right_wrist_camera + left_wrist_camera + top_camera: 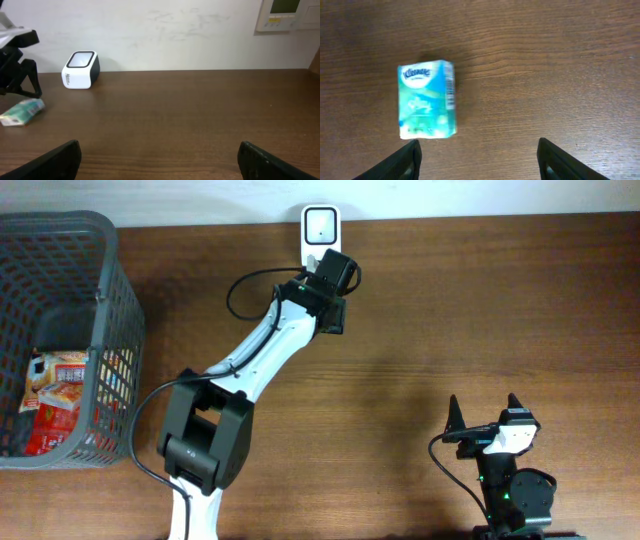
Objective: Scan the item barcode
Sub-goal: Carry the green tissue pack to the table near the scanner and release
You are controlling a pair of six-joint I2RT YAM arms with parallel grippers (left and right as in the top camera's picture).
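At the far edge of the tabletop, seen from overhead, the left end effector hangs just in front of the white scanner, a grey basket stands at the left, and the right end effector sits spread wide near the front edge. From the left wrist, the teal tissue pack lies flat on the wood, barcode along its right side, clear of the spread fingers below it. From the right wrist, that end effector's tips gape apart, and the pack lies near the scanner without touching it.
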